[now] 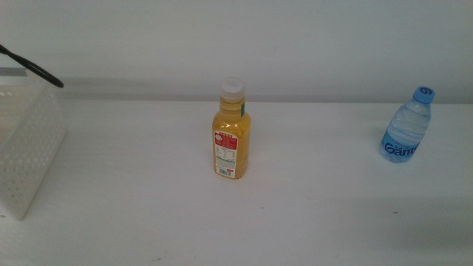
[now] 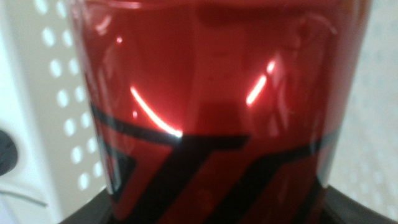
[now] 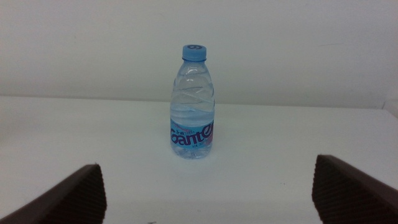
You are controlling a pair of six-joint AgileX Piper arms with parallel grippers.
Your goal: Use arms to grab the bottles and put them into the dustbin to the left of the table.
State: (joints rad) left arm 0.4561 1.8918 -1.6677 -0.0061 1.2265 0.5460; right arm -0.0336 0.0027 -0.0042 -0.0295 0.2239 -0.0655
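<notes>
We see the red can filling the left wrist view, with the left gripper's jaws closed on it over the dustbin. We should release only when the can is fully over the perforated wall. The right gripper is wide open, facing the water bottle; the juice bottle stands mid-table.

Bare table around water bottle
</notes>
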